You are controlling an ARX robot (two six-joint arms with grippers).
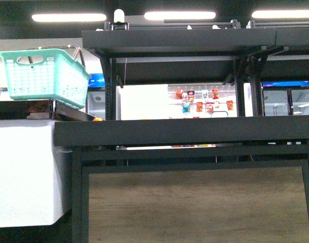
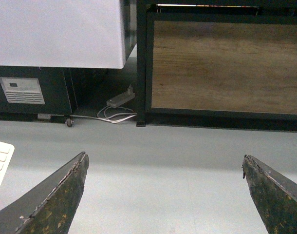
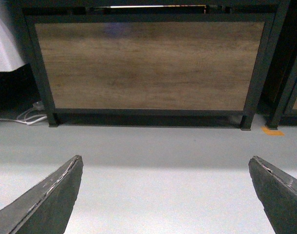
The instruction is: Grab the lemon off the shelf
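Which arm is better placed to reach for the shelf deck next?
Right, slightly: the right end effector, open, faces the shelf squarely; the left end effector, also open, sits off its corner by the white cabinet. No lemon shows, so tentative.

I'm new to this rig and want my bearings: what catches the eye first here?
A mint-green basket perched high on the left, beside the big black shelf with its wood panel below. The left gripper and right gripper hang open over grey floor, facing that panel; no lemon shows.
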